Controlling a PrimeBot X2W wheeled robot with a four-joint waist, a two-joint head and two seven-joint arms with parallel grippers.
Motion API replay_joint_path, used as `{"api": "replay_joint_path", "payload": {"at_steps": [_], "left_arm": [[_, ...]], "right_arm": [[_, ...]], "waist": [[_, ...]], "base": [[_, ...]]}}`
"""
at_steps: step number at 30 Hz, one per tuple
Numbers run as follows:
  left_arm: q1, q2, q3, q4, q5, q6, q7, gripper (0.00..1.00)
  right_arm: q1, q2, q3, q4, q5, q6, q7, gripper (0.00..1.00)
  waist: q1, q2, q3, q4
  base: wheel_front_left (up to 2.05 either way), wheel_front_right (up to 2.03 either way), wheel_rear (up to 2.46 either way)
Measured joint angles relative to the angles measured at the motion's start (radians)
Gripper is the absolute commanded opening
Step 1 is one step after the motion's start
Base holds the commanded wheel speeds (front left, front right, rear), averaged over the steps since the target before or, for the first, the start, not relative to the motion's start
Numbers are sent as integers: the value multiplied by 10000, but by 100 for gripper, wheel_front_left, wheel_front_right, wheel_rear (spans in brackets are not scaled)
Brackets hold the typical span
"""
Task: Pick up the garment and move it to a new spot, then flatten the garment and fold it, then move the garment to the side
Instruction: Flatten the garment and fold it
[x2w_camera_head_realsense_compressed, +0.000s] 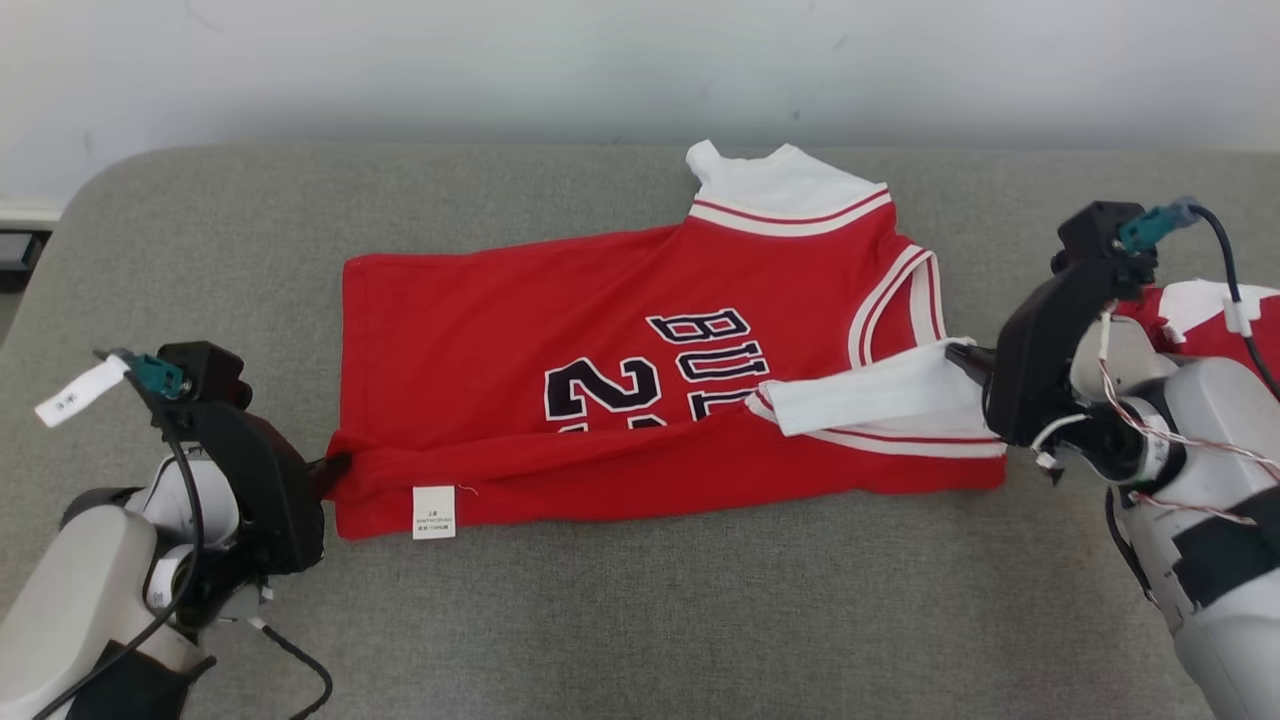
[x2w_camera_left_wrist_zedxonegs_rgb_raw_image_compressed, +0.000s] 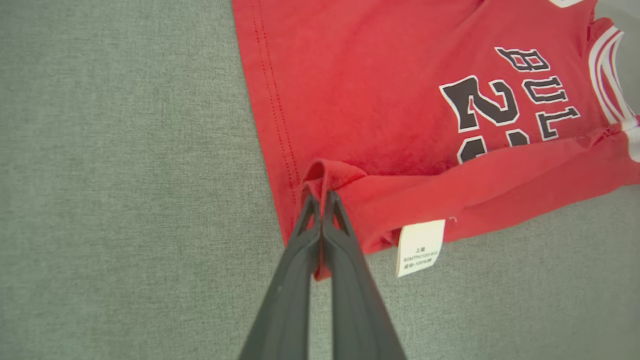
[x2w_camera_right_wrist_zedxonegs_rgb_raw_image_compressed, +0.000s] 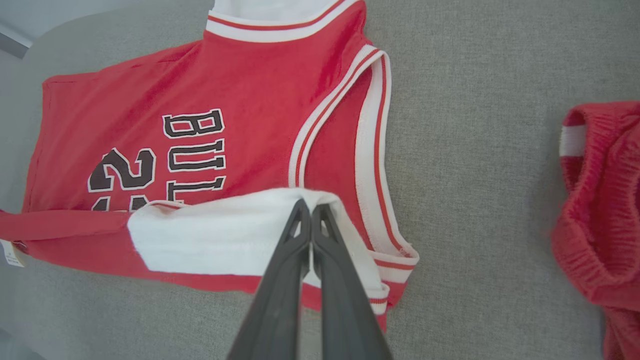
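**Fold step: first long fold in hand**

Garment (x2w_camera_head_realsense_compressed: 620, 330) lies on the grey surface (x2w_camera_head_realsense_compressed: 640, 620), stretched between both hands, its bulk beyond the fingertips. Left hand (x2w_camera_left_wrist_zedxonegs_rgb_raw_image_compressed: 320, 197) is clamped tight on the hem corner, right hand (x2w_camera_right_wrist_zedxonegs_rgb_raw_image_compressed: 310, 205) on the white shoulder edge. Next, I reckon: carry both ends across together, taut and level, then release.

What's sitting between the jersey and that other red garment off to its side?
Nothing: the right wrist view shows bare grey surface between the jersey and the red garment.
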Motion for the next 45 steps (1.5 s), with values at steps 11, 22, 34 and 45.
{"api": "replay_joint_path", "payload": {"at_steps": [11,22,34,45], "left_arm": [[-637,-90,-387,851,-192,-4,-25,0],[-762,-52,-851,1402,-355,-6,-698,100],[-337,81,-1045,1313,-334,-6,-2686,100],[2191,94,-765,-134,111,240,-5530,100]], "right_arm": [[-923,353,184,1312,-382,100,-736,0],[-1090,447,198,2452,-729,510,-2341,100],[-580,500,25,2686,-711,1158,-4332,100],[2087,105,-36,1252,-738,1321,-6096,100]], "waist": [[0,-1,503,31],[-2,0,491,36],[-2,-1,-129,18],[-4,-3,-735,46]], "base": [[0,0,0],[0,0,0],[0,0,0],[0,0,0]]}}
